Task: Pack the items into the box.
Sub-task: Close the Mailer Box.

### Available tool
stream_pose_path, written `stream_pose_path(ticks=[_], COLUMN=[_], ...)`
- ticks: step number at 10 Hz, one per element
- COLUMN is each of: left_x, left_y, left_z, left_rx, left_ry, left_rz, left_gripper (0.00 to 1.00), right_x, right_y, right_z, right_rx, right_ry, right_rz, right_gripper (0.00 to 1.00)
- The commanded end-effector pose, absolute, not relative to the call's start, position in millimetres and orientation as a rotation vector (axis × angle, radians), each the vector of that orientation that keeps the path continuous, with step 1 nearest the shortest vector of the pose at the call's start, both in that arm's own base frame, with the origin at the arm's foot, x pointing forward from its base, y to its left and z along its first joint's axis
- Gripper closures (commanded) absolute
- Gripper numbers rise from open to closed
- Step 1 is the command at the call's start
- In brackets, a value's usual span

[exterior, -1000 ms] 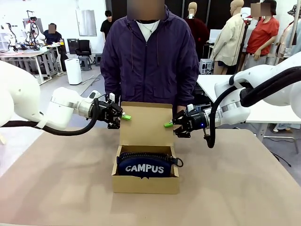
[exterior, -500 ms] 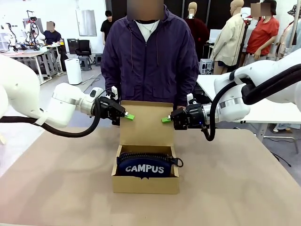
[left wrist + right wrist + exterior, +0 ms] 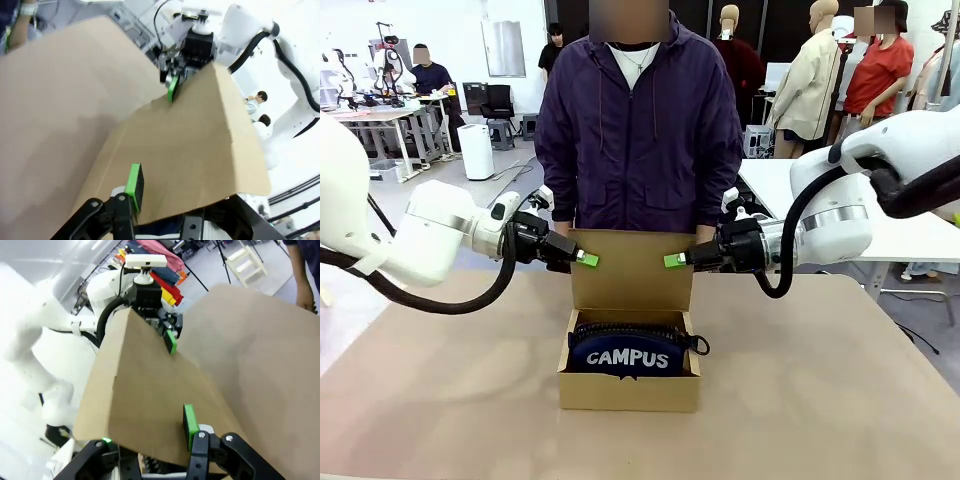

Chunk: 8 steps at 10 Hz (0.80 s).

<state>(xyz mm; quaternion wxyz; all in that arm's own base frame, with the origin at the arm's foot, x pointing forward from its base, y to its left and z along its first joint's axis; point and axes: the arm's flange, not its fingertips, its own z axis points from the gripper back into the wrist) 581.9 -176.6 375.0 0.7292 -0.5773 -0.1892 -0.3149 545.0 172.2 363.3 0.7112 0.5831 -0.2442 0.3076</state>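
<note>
The brown cardboard box sits mid-table with its flap lid standing upright at the back. A navy pouch lettered "CAMPUS" lies inside it. My left gripper is at the lid's left edge and my right gripper at its right edge, both partly open and astride the flap. In the left wrist view one green pad lies on the flap's face. The right wrist view shows the same, a pad on the cardboard. Each far finger is hidden behind the flap.
A person in a purple jacket stands close behind the box, hands near the lid's top corners. The brown tabletop lies bare around the box. Across the flap, each wrist view shows the other arm's gripper.
Both grippers have moved and turned, still at the lid's side edges. The lid's top edge sits a little lower. The pouch has not moved.
</note>
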Motion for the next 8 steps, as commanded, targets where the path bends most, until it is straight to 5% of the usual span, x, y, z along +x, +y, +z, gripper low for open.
stream_pose_path(ticks=[1, 5, 8], left_x=[557.9, 527.8, 508.8], left_y=[-178.4, -179.7, -170.2], left_z=[374.8, 360.4, 353.2], left_rx=[-1.285, -1.218, -1.228], left_ry=[-0.575, -0.452, -0.495], left_rz=[-0.815, -1.037, -1.062], left_gripper=[0.58, 0.58, 0.58], right_x=[520.4, 499.7, 494.2], right_y=[174.7, 177.4, 184.7], right_z=[357.7, 336.9, 331.3], right_rx=[1.222, 1.116, 1.123], right_ry=[-0.620, -0.718, -0.737], right_rz=[0.764, 0.771, 0.830], right_gripper=[0.56, 0.56, 0.56])
